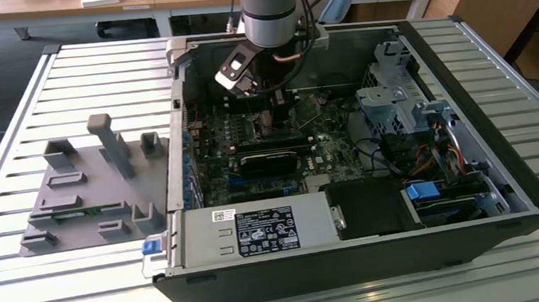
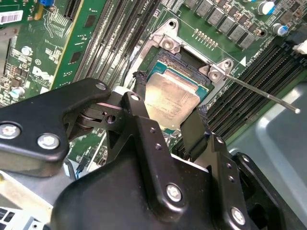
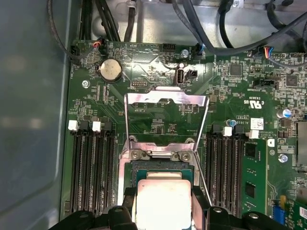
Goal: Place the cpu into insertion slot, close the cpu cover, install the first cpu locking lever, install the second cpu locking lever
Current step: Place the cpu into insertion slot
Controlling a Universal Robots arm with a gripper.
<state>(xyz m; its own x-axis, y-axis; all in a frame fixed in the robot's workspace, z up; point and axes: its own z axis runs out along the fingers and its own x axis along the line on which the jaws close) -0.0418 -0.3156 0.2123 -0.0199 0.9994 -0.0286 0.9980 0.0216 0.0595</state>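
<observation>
Holds cpu (image 2: 175,93) in closed end effector (image 2: 169,103), low over insertion slot (image 3: 160,167); cpu cover (image 3: 165,97) raised. Risks damaging slot if released tilted or offset.

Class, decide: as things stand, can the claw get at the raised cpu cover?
Probably not yet. The claw is shut on the cpu over the insertion slot, so it is occupied. The cpu cover stands open just beyond, with nothing visible between them.
</observation>
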